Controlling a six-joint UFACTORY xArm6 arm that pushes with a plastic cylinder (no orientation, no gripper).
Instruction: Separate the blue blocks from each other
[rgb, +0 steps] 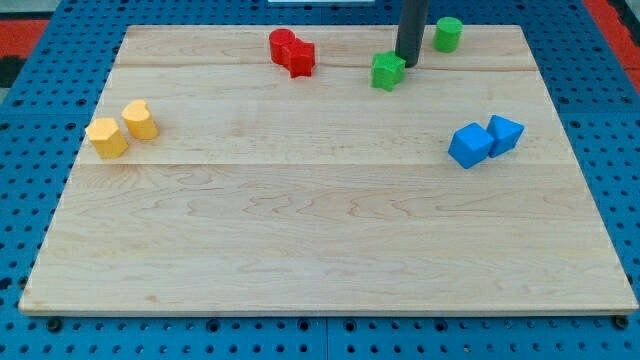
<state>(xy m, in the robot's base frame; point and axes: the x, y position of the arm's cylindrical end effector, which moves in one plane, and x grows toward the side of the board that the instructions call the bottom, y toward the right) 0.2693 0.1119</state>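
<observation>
Two blue blocks sit touching at the view's right: a blue cube (469, 146) and, to its upper right, a blue wedge-like block (505, 134). My tip (407, 64) is at the view's top, right beside a green star-shaped block (387, 71), well above and to the left of the blue pair.
A green cylinder (447, 34) stands near the top edge, right of my rod. Two red blocks (292, 51) sit together at top centre. A yellow hexagonal block (106, 137) and a yellow heart-like block (140, 119) sit at the left. The wooden board (320, 250) lies on a blue pegboard.
</observation>
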